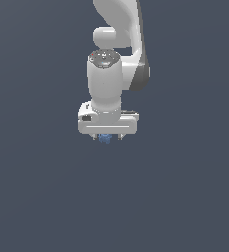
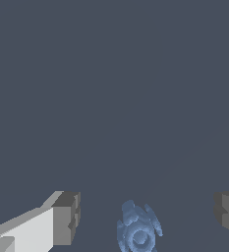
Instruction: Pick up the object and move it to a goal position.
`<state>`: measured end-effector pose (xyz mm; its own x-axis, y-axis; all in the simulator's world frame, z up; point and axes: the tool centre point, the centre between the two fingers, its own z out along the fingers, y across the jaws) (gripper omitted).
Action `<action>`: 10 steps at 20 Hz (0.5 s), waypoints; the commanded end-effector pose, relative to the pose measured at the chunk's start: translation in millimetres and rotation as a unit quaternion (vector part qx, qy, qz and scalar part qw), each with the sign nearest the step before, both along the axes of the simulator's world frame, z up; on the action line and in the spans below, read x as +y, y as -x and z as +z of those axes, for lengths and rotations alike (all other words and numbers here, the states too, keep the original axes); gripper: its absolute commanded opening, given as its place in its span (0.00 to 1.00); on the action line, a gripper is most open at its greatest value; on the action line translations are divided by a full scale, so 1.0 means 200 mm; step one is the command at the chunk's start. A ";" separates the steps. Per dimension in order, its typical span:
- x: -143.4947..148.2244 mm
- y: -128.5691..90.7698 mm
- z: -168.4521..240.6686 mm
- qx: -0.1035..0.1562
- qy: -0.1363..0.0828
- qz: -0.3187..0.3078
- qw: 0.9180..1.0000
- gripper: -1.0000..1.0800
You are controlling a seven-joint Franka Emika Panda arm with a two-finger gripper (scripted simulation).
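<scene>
While I am watching, hand [image 2: 144, 216] is hanging wide open, holding nothing. Blue lump [image 2: 138, 230] is sitting between fingers [image 2: 67, 216], touching neither. Grab step, I am guessing: squeezing shut next, then lifting.

A small blue object [image 1: 105, 138], lumpy and roughly rounded with a bumpy surface, shows as a little patch of colour against a plain dark grey-blue ground in the exterior view. In the wrist view the object [image 2: 138, 230] looks paler blue, with ridged lobes around a ring-like centre. It sits alone on the flat surface; whether it is resting on that surface or raised off it cannot be told.
</scene>
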<state>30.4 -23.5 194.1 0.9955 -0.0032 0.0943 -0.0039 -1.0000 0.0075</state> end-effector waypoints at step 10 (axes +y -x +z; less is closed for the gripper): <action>-0.05 -0.03 0.07 -0.010 0.001 0.012 1.000 0.96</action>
<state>35.3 -31.3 205.7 0.9937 0.0157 0.1110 0.0148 -0.9998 0.0094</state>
